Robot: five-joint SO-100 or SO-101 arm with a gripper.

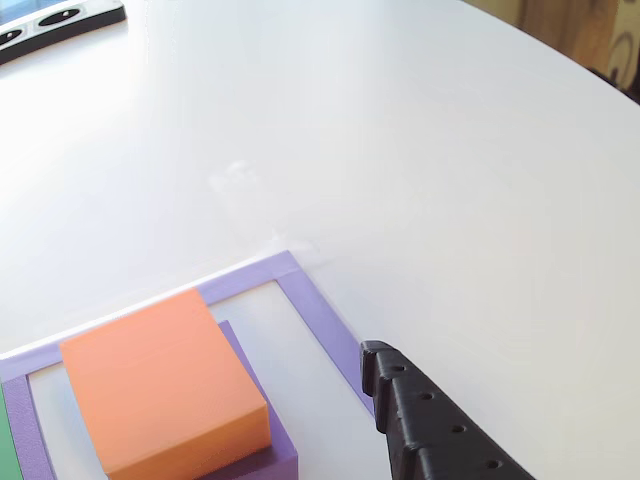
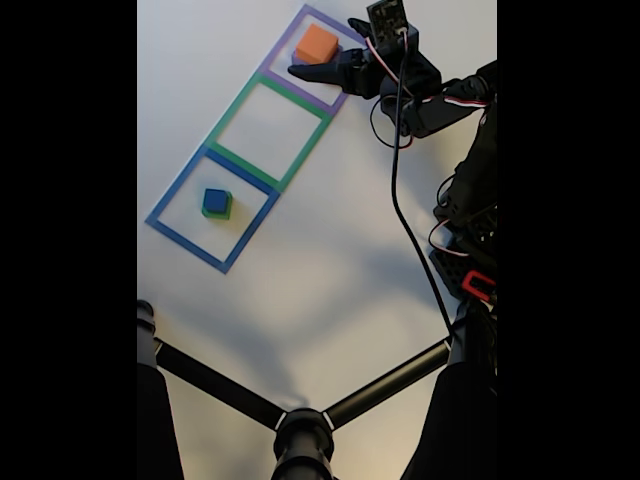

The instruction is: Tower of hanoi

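An orange block [image 1: 160, 385] sits on the wide flat purple block [image 1: 282, 452] inside the purple tape square [image 1: 320, 310]. In the fixed view the orange block [image 2: 317, 43] is at the top, with my gripper [image 2: 326, 47] open beside it, one finger on each side and not touching it. A single black finger [image 1: 430, 420] shows at the lower right of the other view, apart from the orange block. Further down, the small blue cube [image 2: 215, 200] rests on the green block [image 2: 218, 213] in the blue tape square [image 2: 170, 225].
A green tape square [image 2: 268, 122] lies between the purple and blue ones, with nothing in it. A dark device [image 1: 60, 22] sits at the far left table edge. Black tripod legs [image 2: 300, 420] cross the bottom of the fixed view. The table's rounded edge [image 1: 600, 75] is at the upper right.
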